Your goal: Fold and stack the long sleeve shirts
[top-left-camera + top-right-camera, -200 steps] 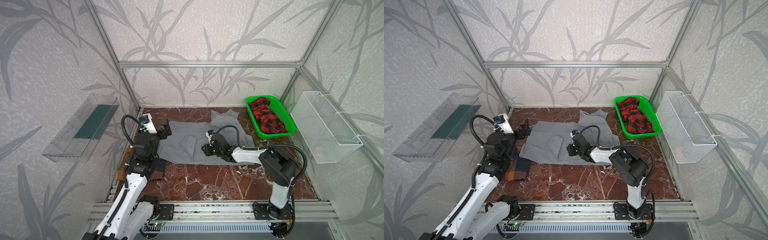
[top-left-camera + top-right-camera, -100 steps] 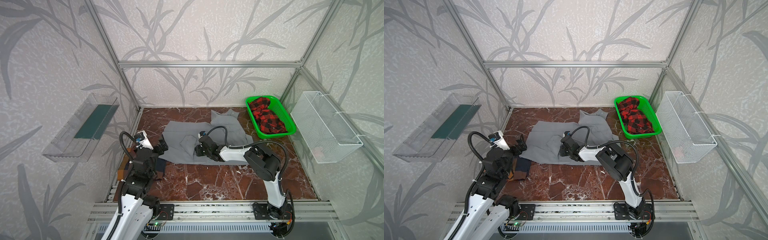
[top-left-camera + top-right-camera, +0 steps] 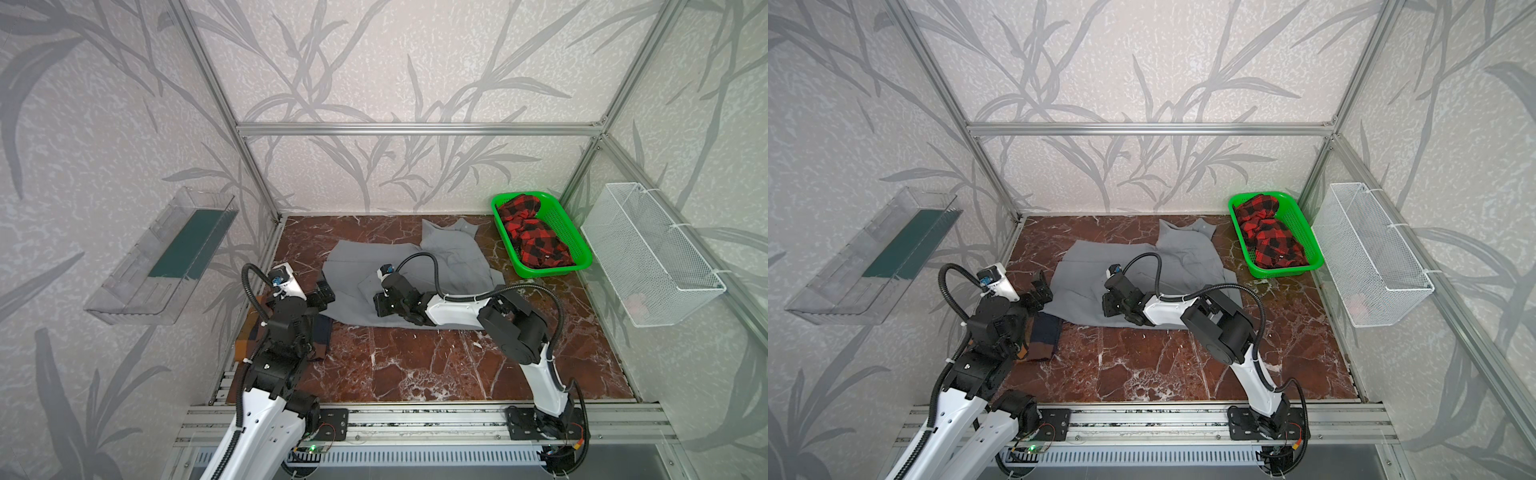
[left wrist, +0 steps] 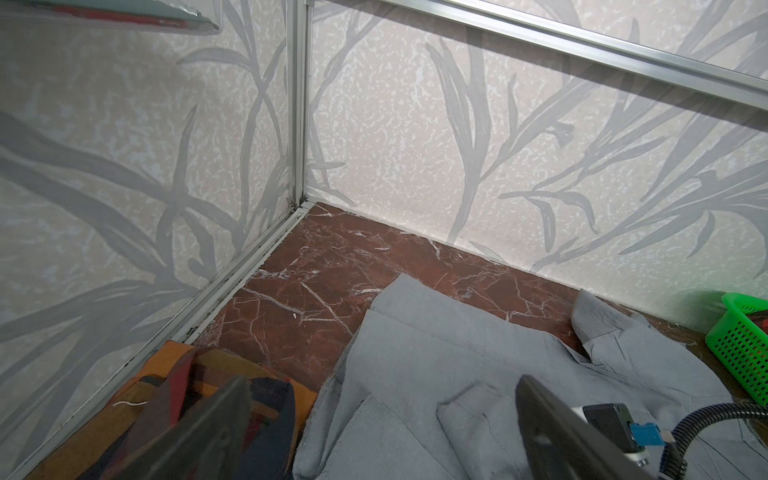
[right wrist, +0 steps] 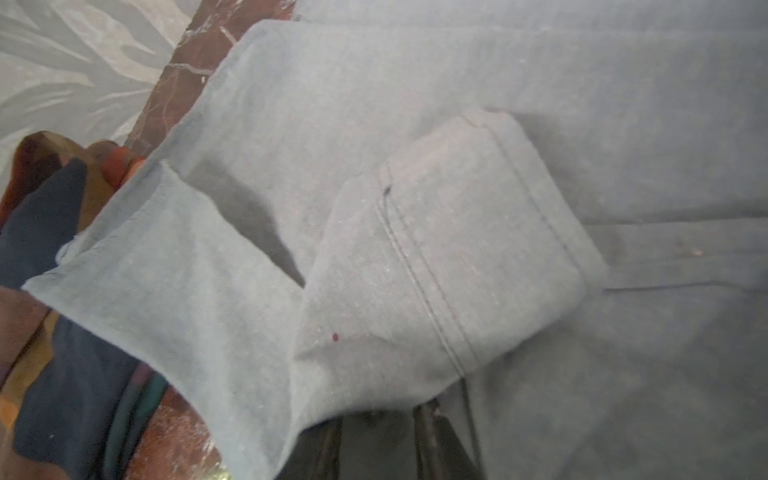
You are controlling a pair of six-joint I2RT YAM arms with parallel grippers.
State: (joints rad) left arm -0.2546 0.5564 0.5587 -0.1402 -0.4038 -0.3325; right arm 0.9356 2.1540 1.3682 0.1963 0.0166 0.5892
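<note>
Right claw pinched the grey shirt by a fold; left claw gaped wide near the colour-block shirt.

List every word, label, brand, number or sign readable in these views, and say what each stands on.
No text can be read in any view.
Grey shirt: a pale speck at its collar in both top views, perhaps a label, too small to read.
Colour-block shirt, green basket, wire basket: no lettering visible.
</note>
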